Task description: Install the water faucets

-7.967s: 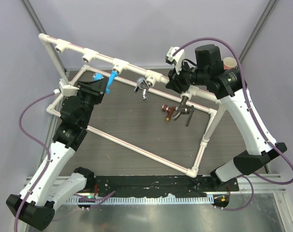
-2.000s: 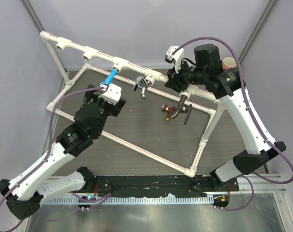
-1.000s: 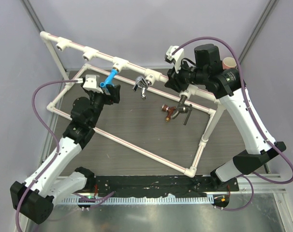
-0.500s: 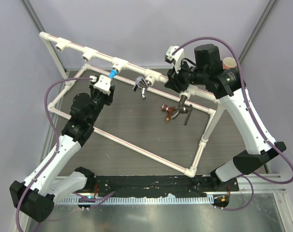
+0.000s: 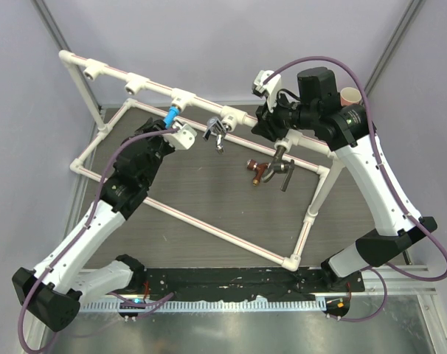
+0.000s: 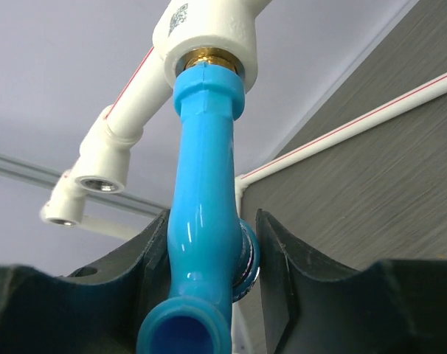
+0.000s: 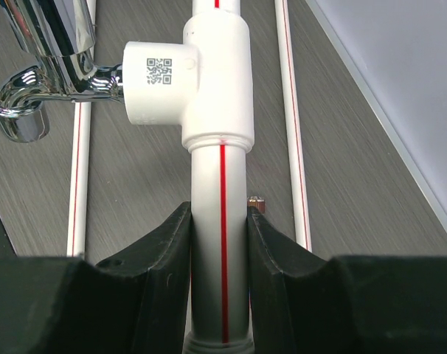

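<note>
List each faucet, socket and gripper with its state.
blue faucet, screwed into third socket, clamped by left fingers.
silver faucet, mounted in fourth socket, unheld.
copper faucet, loose on table.
dark grey faucet, unheld; mounted or loose, cannot tell.
end socket, empty.
second socket, empty.
left gripper, shut on blue faucet.
right gripper, shut on white pipe.

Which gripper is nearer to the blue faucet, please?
Left. The left gripper grips the blue faucet, a finger on each side; the right gripper clamps the white pipe farther along, past the silver faucet.
</note>
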